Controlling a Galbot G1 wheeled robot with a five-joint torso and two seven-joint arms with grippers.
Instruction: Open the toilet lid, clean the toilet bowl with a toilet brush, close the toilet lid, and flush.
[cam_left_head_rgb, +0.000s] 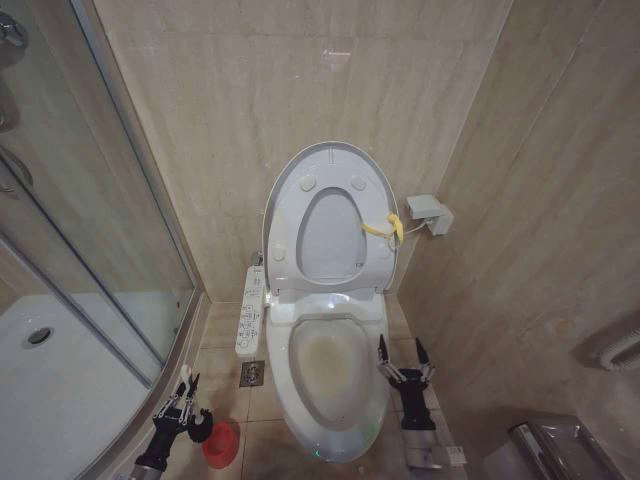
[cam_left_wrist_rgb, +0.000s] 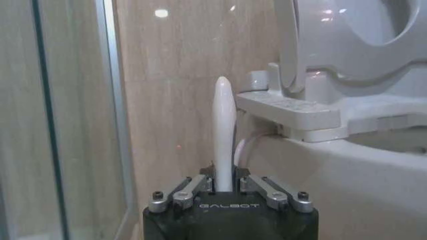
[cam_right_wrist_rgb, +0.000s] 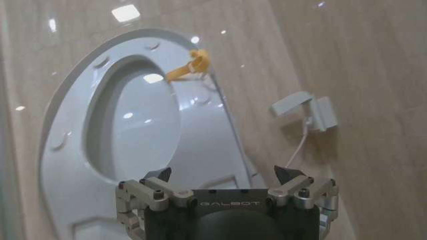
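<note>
The lid (cam_left_head_rgb: 330, 215) stands raised against the wall with the seat ring folded up on it, so the bowl (cam_left_head_rgb: 328, 375) lies open, its stained basin facing up. The brush (cam_left_wrist_rgb: 223, 145) is in the left claw (cam_left_head_rgb: 186, 392), clenched on the pale handle just above the red holder (cam_left_head_rgb: 221, 445) on the floor; the handle runs straight out along the claw's own line (the bristle head is hidden from me). From that claw the bowl lies to the right and higher, past the button panel (cam_left_head_rgb: 251, 312), so I judge the left arm must lift and swing the brush across the rim. The right claw (cam_left_head_rgb: 404, 362) hangs released, empty, just beside the bowl's right rim.
</note>
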